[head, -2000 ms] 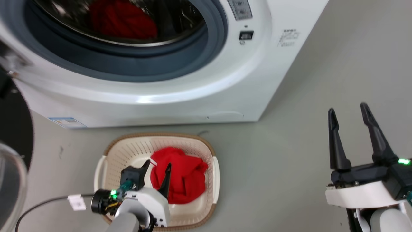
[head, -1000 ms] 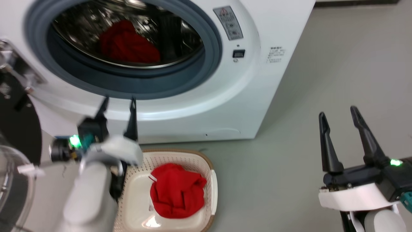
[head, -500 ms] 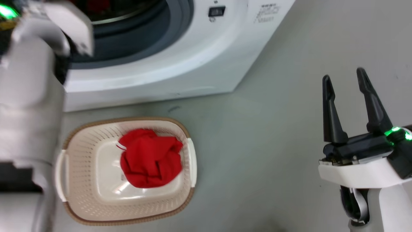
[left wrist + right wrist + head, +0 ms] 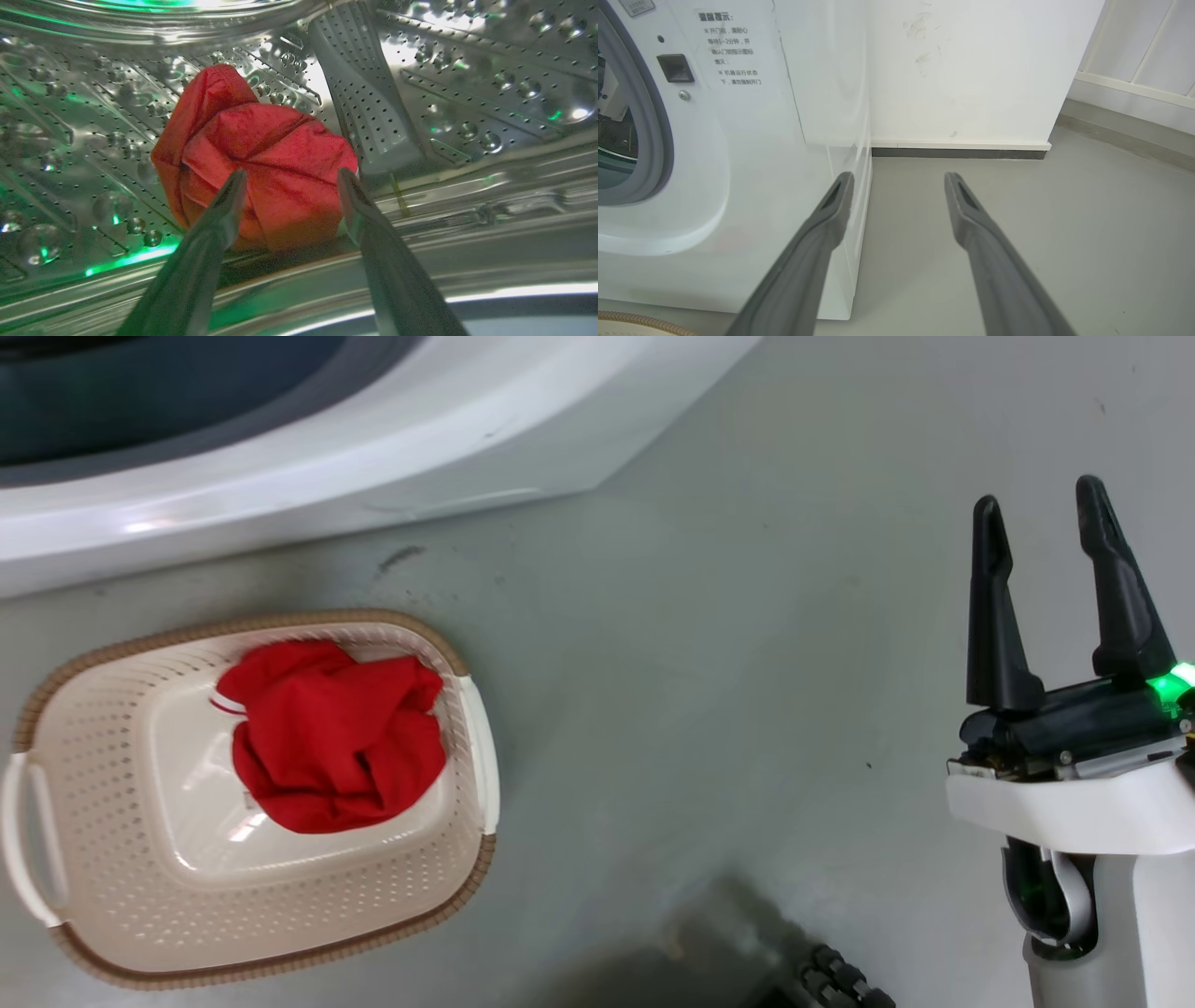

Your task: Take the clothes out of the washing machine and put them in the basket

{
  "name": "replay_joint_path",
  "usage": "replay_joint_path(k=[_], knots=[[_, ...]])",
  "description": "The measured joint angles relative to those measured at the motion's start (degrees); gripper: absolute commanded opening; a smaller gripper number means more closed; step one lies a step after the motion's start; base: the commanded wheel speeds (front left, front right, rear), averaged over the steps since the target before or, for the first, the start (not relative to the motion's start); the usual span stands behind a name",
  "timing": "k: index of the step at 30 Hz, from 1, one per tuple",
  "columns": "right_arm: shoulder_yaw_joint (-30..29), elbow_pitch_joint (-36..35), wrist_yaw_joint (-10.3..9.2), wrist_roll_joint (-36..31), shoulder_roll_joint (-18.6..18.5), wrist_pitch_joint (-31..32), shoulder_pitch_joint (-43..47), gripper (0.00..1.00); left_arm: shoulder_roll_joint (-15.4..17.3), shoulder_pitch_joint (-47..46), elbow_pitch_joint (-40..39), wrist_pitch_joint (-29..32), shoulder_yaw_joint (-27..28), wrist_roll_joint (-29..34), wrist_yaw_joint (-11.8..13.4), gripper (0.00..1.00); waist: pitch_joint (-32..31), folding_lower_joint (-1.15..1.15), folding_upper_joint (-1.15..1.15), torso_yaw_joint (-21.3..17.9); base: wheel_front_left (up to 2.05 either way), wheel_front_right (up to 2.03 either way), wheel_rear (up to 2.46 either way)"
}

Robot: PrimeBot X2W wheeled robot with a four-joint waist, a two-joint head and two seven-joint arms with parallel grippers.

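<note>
One red garment point(image 4: 334, 739) lies crumpled in the cream basket point(image 4: 271, 947) on the floor in front of the washing machine point(image 4: 392, 448). In the left wrist view a second red garment point(image 4: 261, 154) rests bunched on the perforated steel drum point(image 4: 467, 84). My left gripper point(image 4: 289, 175) is open inside the porthole, its fingertips just short of that garment, one on each side of its lower part. My right gripper point(image 4: 1041, 513) stands open over bare floor to the right, holding nothing; in its own wrist view point(image 4: 899, 176) it faces the machine's front corner point(image 4: 738, 140).
A grey drum paddle point(image 4: 364, 102) rises to the right of the garment in the drum. Grey floor point(image 4: 728, 663) spreads between basket and right arm. A white wall with dark skirting point(image 4: 957, 153) stands behind the machine. Part of the robot's dark base point(image 4: 840, 980) shows at the bottom edge.
The head camera has tilted down and shifted, so most of the porthole left the picture. My left arm rose from the basket and went up out of the head view.
</note>
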Motion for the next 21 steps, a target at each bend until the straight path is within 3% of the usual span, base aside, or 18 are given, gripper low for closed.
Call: replay_joint_path(k=[6,21], knots=[[-0.1,-0.7,0.0,1.6,0.0,0.0,-1.0,1.0,3.2,-5.6,1.8,7.6,-3.0,-0.5,0.0,1.0,3.9,0.0,0.01,-1.6,0.0,0.0,0.0],[-0.8,-1.2,0.0,2.7,0.0,0.0,-2.1,1.0,5.4,-7.4,2.1,12.0,-4.9,-0.8,1.2,1.0,8.7,-0.01,0.0,-3.4,0.0,0.0,0.0]])
